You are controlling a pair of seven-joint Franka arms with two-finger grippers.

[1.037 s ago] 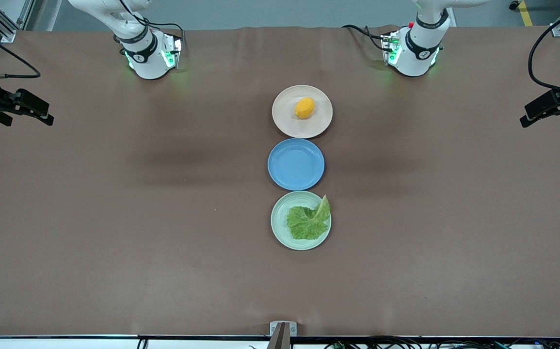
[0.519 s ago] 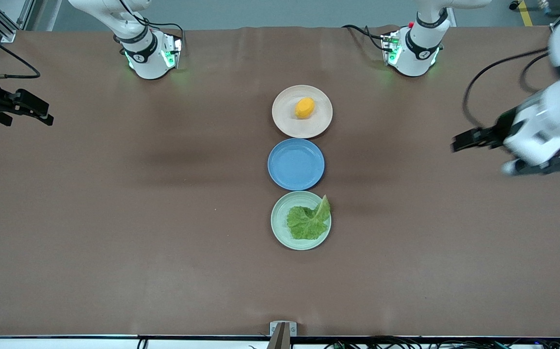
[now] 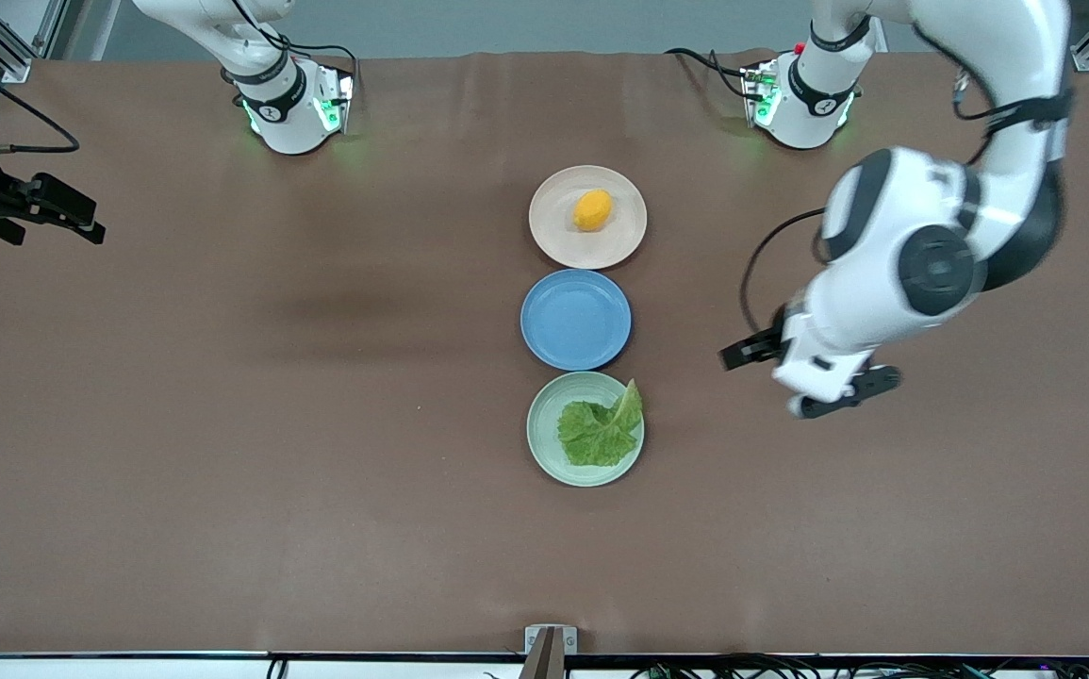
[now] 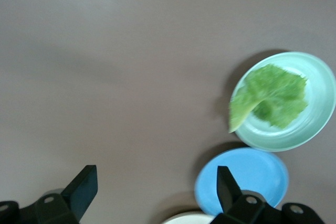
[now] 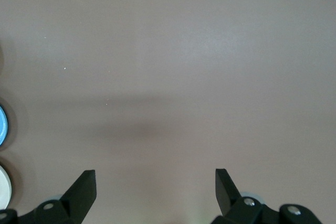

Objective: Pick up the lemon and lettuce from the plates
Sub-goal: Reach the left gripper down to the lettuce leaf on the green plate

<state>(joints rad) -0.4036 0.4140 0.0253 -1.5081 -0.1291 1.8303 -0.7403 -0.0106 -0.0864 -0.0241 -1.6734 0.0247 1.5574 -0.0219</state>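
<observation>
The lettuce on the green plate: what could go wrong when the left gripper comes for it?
The lettuce hangs over the rim of the green plate at one tip, so a grasp there may tip or drag the plate. The open left gripper is over bare table beside the blue plate and might bump it.

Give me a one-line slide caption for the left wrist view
Open left gripper over bare table, with lettuce on the mint plate beside the blue plate.

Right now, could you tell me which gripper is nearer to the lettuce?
Left. The left gripper hangs open over bare table beside the mint green plate holding the lettuce, toward the left arm's end. The right gripper waits open at the right arm's end.
</observation>
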